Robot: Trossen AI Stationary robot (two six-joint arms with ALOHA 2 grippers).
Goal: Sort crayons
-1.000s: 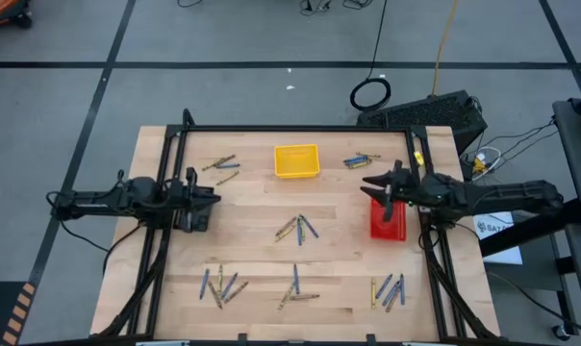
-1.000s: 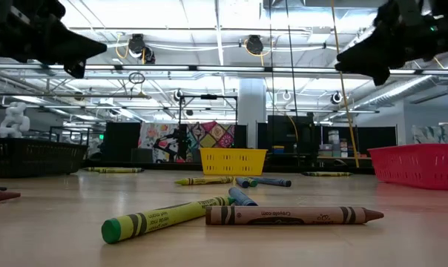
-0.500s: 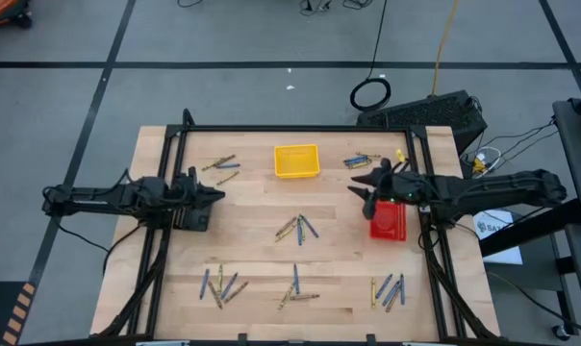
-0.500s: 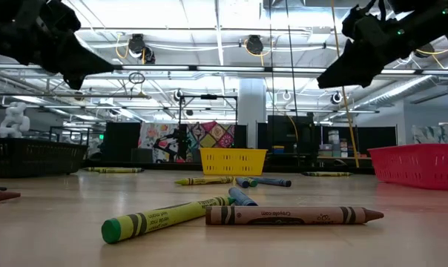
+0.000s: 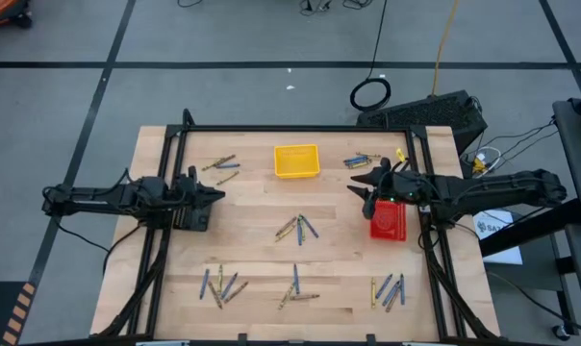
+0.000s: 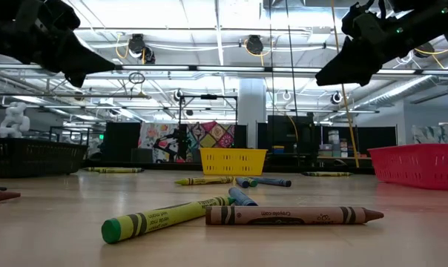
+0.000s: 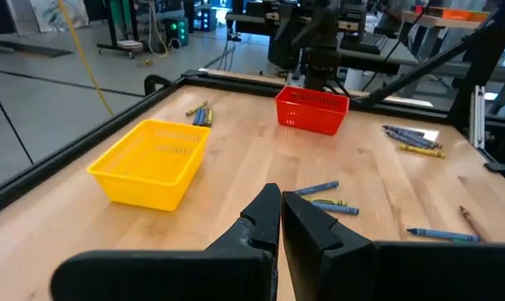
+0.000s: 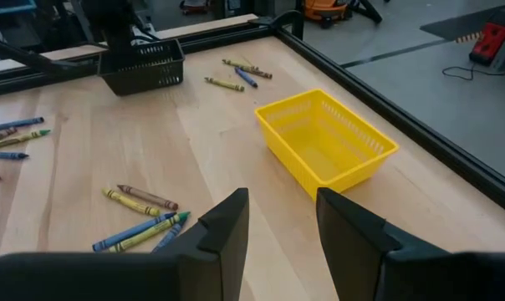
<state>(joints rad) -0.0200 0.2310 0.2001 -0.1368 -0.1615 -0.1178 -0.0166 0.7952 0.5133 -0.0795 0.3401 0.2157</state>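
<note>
Sorting has, by all signs, not begun: the yellow tray [image 5: 296, 160] looks empty in both wrist views, nothing shows inside the red tray [image 5: 388, 220], and what the black tray [image 8: 143, 64] holds cannot be made out. Every visible crayon lies loose on the desk [image 5: 257, 207]. Taking the yellow tray as landmark, one small group of crayons [image 5: 220, 168] lies off toward the left arm's side of it, another group [image 5: 361, 160] lies just beside it on the right arm's side, a central cluster [image 5: 297, 228] sits nearer the front of the desk, and three more bunches [image 5: 220, 284] [image 5: 296, 287] [image 5: 388, 289] line the front edge, well apart from the tray. The left gripper [image 5: 214, 197] hovers over the black tray with its fingers pressed together and holding nothing. The right gripper [image 5: 358, 187] hangs between the red tray and the yellow one, fingers spread and empty, and looks better placed for the central cluster. All six groups remain to be picked up and binned.
</note>
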